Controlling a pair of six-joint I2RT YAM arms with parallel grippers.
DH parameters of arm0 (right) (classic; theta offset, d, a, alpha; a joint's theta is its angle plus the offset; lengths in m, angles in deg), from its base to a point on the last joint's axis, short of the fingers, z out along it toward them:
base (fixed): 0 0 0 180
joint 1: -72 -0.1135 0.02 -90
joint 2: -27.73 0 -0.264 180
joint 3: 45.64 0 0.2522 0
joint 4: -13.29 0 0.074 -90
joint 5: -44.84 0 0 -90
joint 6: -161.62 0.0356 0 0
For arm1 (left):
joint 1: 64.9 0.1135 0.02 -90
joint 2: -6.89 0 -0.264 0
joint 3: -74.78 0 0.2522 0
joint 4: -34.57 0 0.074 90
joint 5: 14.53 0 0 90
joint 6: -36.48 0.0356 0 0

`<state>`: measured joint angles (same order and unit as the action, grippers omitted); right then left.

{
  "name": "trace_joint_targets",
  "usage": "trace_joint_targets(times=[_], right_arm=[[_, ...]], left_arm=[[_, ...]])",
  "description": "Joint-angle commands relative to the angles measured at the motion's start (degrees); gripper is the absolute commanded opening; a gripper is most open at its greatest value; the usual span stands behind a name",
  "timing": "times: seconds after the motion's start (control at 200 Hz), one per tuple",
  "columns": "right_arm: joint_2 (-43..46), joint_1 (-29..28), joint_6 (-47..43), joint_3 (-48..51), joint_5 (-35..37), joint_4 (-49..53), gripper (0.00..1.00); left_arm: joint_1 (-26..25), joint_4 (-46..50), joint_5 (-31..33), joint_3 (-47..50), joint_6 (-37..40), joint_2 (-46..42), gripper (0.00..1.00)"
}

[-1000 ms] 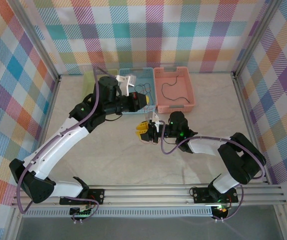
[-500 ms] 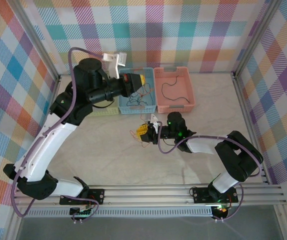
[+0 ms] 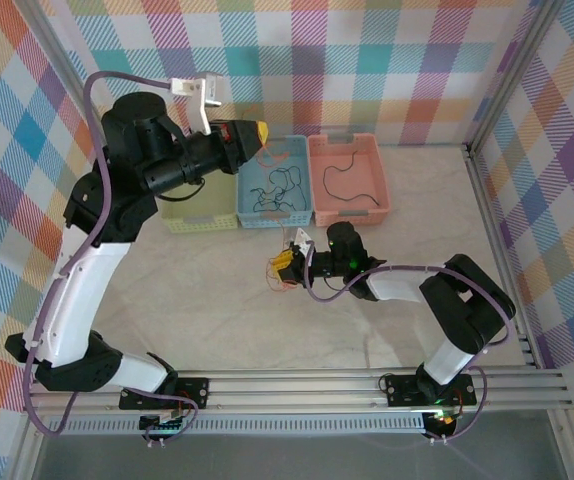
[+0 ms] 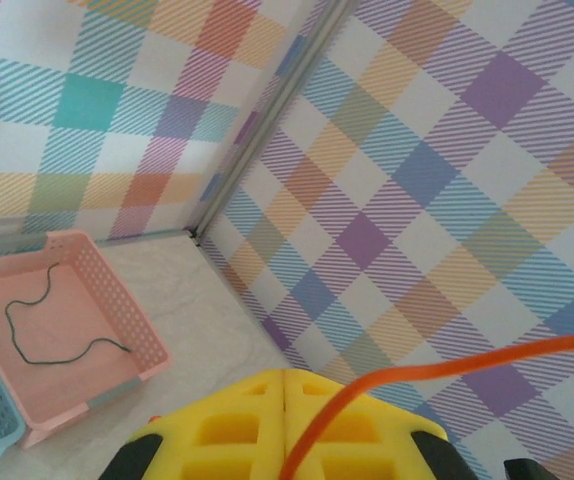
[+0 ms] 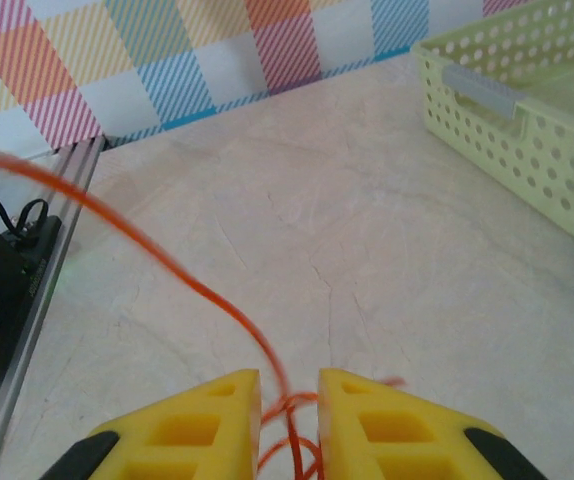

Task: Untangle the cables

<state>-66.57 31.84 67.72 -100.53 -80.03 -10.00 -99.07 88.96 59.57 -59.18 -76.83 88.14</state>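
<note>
1. At the near edge, silver aluminium rails (image 3: 297,385) carry the bases of two white-and-black arms, the left arm (image 3: 77,280) and the right arm (image 3: 407,290).
2. Beyond them spreads one pale, marbled worktop (image 3: 217,310).
3. Near its middle the right gripper (image 3: 285,266) sits low. Its yellow jaws stand narrowly apart, and the thin orange-red cable (image 4: 447,362) runs through the gap to small loops on the surface. I cannot tell whether they pinch it.
4. Farther back, three perforated plastic baskets stand side by side: a yellow-green basket (image 3: 202,225), a blue basket (image 3: 272,222) and a pink basket (image 3: 352,217).
5. There are three cables. The orange-red one lies outside the baskets, a dark green cable (image 3: 279,188) lies tangled in the blue basket, and a short black cable (image 3: 330,178) lies in the pink one.
6. The left gripper (image 3: 257,131) hangs high over the baskets, jaws clenched on the orange-red cable.
7. Three pastel plaid walls (image 3: 367,70) enclose the left, back and right sides.
</note>
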Motion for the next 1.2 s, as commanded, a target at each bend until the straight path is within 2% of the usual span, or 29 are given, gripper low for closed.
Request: trace_joint_targets(times=[0.0, 0.205, 0.435, 0.655, 0.86, 1.195], right_arm=[[-0.62, -0.27, -1.24, -2.2, 0.45, 3.51, 0.23], [-0.88, -0.25, -3.29, -2.56, 0.33, 4.5, 0.23], [-1.24, -0.23, -4.18, -3.65, 1.55, 7.86, 0.23], [-0.01, -0.27, -3.86, -2.13, 3.39, 5.64, 0.24], [2.04, -0.18, -3.81, -0.02, 8.93, 3.84, 0.27], [4.35, 0.14, -3.42, 2.34, 14.81, 1.46, 0.27]], left_arm=[[1.7, 0.36, -0.83, -3.32, -0.58, 0.29, 0.0], [3.76, 5.43, -2.8, -14.47, -0.87, 5.11, 0.0], [7.77, 4.35, -2.82, -15.98, -1.75, 4.97, 0.0], [9.33, 4.12, -2.84, -13.56, -1.8, 4.63, 0.0], [11.8, 2.88, 1.92, -7.95, -0.05, 3.74, 0.0], [18.41, 1.8, 7.32, -2.95, 1.02, 8.23, 0.0]])
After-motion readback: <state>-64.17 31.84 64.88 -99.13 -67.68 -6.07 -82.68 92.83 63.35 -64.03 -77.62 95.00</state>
